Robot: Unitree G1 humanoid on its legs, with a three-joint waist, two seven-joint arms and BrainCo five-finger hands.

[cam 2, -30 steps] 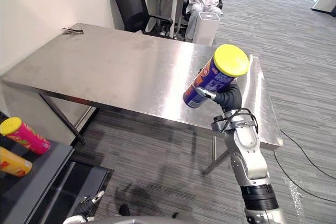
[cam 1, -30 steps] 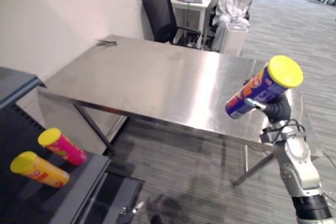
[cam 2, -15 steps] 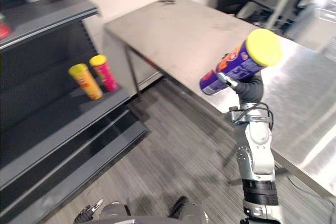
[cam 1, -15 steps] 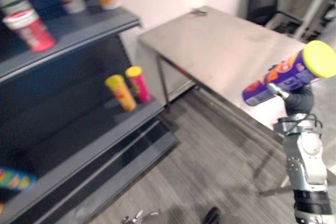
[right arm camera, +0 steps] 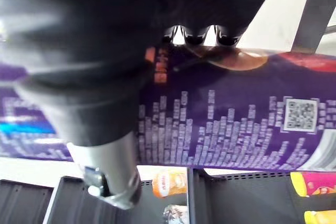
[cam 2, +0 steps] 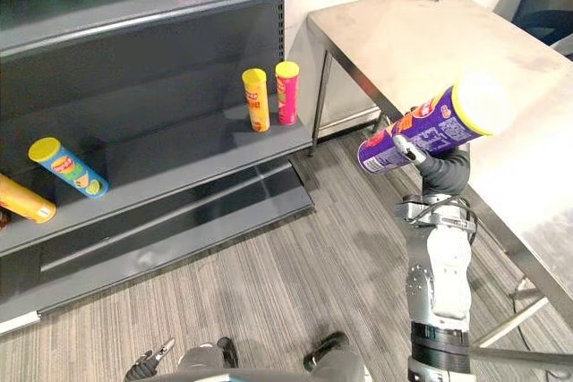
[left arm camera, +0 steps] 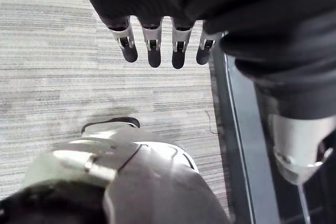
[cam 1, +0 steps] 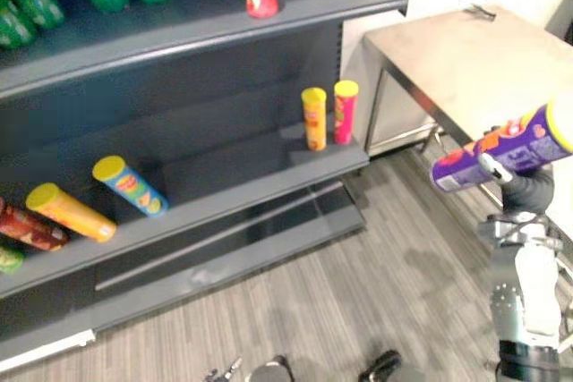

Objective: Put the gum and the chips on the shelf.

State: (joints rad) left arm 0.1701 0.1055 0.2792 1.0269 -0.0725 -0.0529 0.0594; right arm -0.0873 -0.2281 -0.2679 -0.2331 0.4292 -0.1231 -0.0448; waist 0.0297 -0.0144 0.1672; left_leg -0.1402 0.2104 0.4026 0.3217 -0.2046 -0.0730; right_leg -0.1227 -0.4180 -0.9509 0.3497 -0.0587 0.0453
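Observation:
A purple chips can (cam 2: 430, 127) with a yellow lid hangs tilted in the air at the right, in front of the steel table. My right hand (cam 2: 445, 170) is shut on it from below, and in the right wrist view its fingers curl round the purple chips can (right arm camera: 236, 124). The dark grey shelf (cam 2: 179, 145) stands to the left of the can, well apart from it. My left hand (left arm camera: 153, 40) hangs low over the carpet with straight fingers and holds nothing.
On the middle shelf board a yellow can (cam 2: 255, 98) and a pink can (cam 2: 286, 91) stand upright, with bare board to their left. A blue can (cam 2: 67, 167) and an orange can (cam 2: 22, 199) stand further left. A steel table (cam 2: 421, 38) adjoins the shelf's right end.
The camera has swung left from the table to the shelf. The purple can stays in my right hand, now held lower and tilted flatter.

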